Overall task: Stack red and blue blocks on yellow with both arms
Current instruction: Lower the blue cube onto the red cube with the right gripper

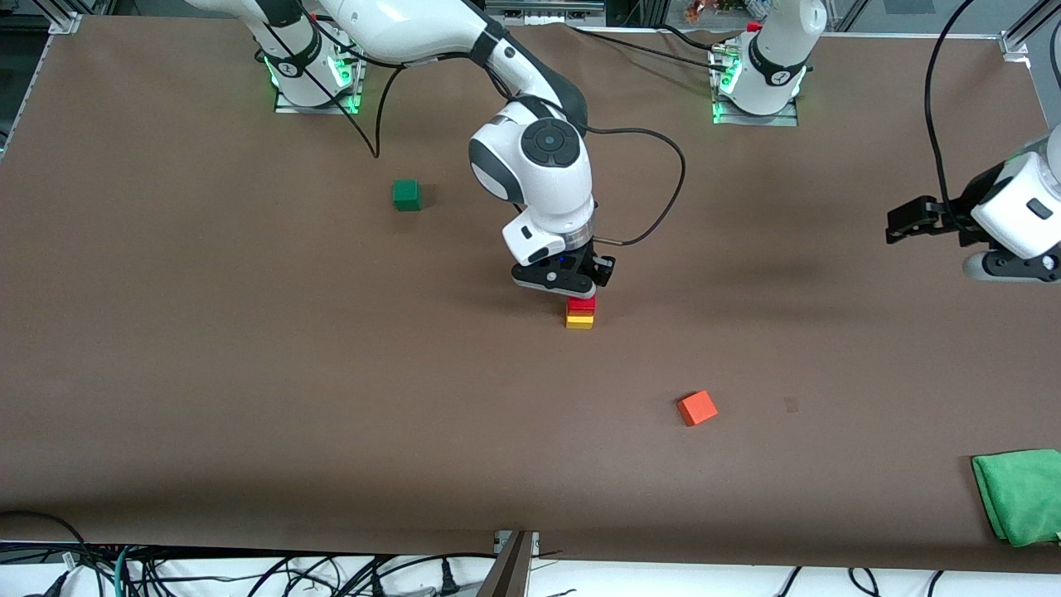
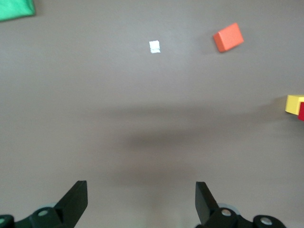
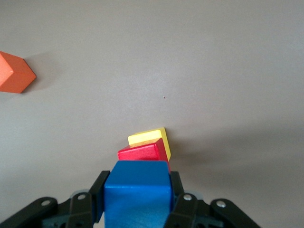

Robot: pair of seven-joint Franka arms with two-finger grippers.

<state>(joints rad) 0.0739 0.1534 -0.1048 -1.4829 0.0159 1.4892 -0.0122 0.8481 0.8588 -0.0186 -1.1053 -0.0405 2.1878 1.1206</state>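
Observation:
The red block [image 1: 581,303] sits on the yellow cube [image 1: 579,321] near the table's middle; both also show in the right wrist view, red [image 3: 142,152] on yellow [image 3: 148,137]. My right gripper [image 1: 572,292] is shut on the blue block [image 3: 137,194] and holds it directly over the red block; in the front view the blue block is hidden by the gripper. My left gripper [image 1: 899,222] is open and empty, up in the air at the left arm's end of the table; its fingers [image 2: 76,202] stand wide apart. The stack's edge [image 2: 295,105] shows in the left wrist view.
An orange cube [image 1: 697,408] lies nearer the front camera than the stack, toward the left arm's end. A green cube [image 1: 406,195] lies toward the right arm's base. A green cloth [image 1: 1021,495] lies at the front corner by the left arm's end. A cable [image 1: 655,166] trails from the right arm.

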